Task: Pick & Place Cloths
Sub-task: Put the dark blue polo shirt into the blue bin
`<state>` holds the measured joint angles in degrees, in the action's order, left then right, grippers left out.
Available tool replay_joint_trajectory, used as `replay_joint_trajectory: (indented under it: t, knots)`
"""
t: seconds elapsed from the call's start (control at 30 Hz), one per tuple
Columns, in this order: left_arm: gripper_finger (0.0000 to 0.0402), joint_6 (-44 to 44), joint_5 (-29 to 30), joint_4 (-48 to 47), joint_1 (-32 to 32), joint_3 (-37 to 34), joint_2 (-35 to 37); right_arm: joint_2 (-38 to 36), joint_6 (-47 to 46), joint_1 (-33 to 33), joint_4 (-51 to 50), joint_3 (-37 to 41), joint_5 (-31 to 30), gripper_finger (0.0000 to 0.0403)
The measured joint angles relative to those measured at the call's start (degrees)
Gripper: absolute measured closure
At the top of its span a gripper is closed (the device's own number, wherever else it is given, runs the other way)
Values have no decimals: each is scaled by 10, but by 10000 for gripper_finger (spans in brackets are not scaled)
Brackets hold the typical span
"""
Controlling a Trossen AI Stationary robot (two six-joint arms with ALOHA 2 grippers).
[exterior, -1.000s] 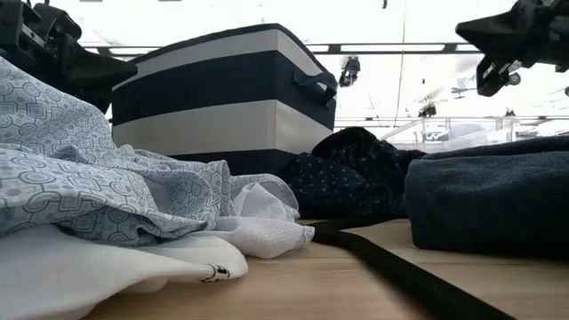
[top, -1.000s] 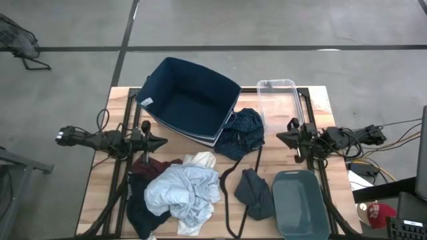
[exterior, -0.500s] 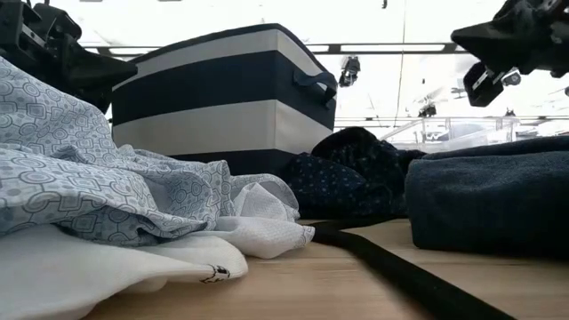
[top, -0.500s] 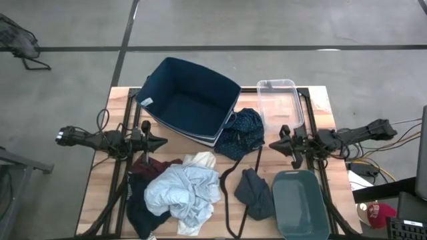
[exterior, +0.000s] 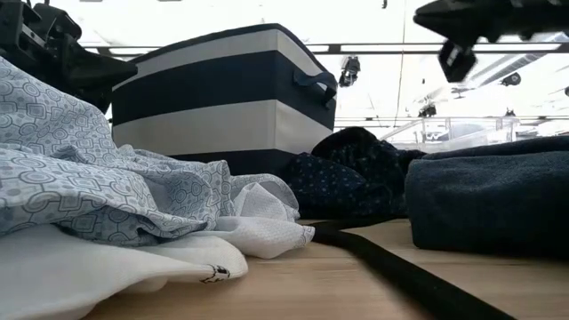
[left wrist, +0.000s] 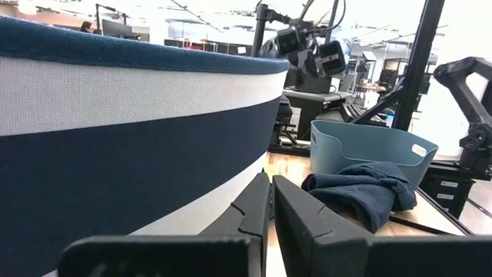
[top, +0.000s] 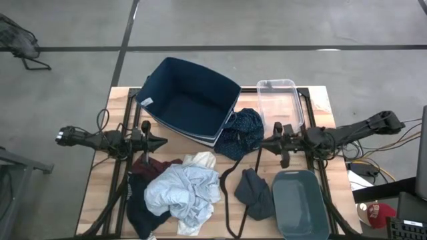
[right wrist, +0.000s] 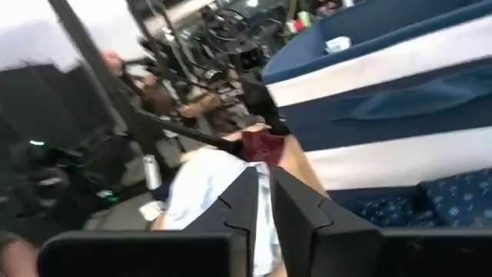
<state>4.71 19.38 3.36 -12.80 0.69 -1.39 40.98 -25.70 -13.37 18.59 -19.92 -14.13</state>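
A pale blue shirt lies heaped on the table's near left, over maroon and black pieces, with a white piece at its far side. The navy patterned piece lies against the navy bin's right corner. A dark grey piece lies near the middle. My left gripper hovers shut near the bin's near left wall, above the maroon piece. My right gripper hovers shut just right of the navy patterned piece, above the table. In the low view the shirt fills the left.
The navy bin stands open at the far middle. A clear plastic box sits at the far right and a grey-blue tub at the near right. A thin black strap runs between the shirt and the dark grey piece.
My right arm has stretched out and its gripper has travelled toward the table's left, from beside the clear box to the right edge of the navy patterned piece. The cloths have not moved.
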Motion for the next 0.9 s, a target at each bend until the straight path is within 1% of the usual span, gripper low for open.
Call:
replay_joint_trajectory:
  t: [0.07, 0.23, 0.5, 0.63, 0.7, 0.77, 0.9]
  knots:
    - [378, 0, 0, 0, 0, 0, 0, 47, 12, 0, -40, -44, -21, 338]
    - [378, 0, 0, 0, 0, 0, 0, 166, 18, 0, -190, -173, -89, 274]
    - [378, 0, 0, 0, 0, 0, 0, 356, 1, -2, -345, -346, -103, 144]
    - [378, 0, 0, 0, 0, 0, 0, 439, -10, -3, -462, -424, -157, 85]
    - [378, 0, 0, 0, 0, 0, 0, 476, -12, -3, -499, -455, -167, 62]
    - [378, 0, 0, 0, 0, 0, 0, 513, -1, -4, -501, -478, -175, 46]
    - [378, 0, 0, 0, 0, 0, 0, 586, 4, 1, -540, -524, -184, 35]
